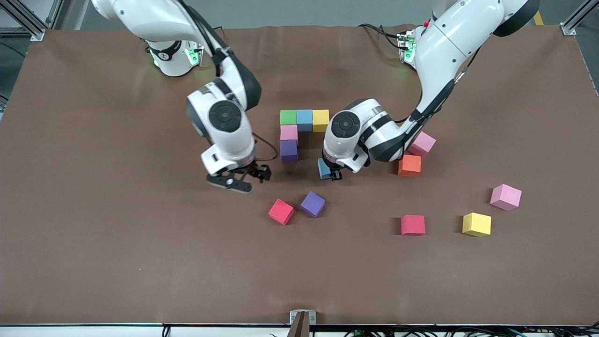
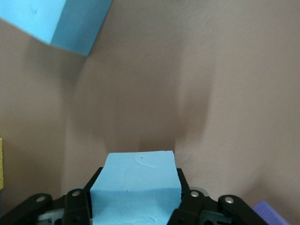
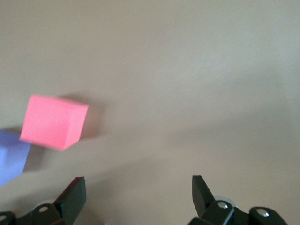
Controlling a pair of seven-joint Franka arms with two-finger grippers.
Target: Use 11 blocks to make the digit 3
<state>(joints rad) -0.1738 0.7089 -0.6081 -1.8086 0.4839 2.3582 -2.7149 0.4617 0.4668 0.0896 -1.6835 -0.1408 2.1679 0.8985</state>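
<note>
Holding a block: a light blue block [image 1: 323, 169] is pinched by the left claw [image 1: 335, 176] just above the desk, near the middle, beside the purple end of the started shape.
Started shape [image 1: 299, 131]: a row of green block [image 1: 288, 117], blue block [image 1: 304, 120] and yellow block [image 1: 321, 120] is laid down, with a pink block [image 1: 288, 133] and a purple block [image 1: 288, 150] touching in a line toward the front edge.
Right claw [image 1: 239, 180]: its fingers are spread wide and nothing is held; it hangs over bare desk toward the right arm's end, near a red block [image 1: 281, 211] and another purple block [image 1: 312, 204].
Loose blocks: a red block [image 1: 413, 225], a yellow block [image 1: 477, 224] and a pink block [image 1: 506, 196] are scattered toward the left arm's end, nearer the front edge; a second pink one [image 1: 422, 143] and an orange block [image 1: 409, 165] sit by the left arm.
Risk of a bump: the purple block in the line could be pushed if the held block is slid in too hard.
Risk of a gap: the held block could be set down crooked or apart, so the middle bar would not touch.
Risk of a crash: both arms are close together, so they could be knocked into each other.
Risk of a wrong pick: the orange block could be grabbed by mistake.
</note>
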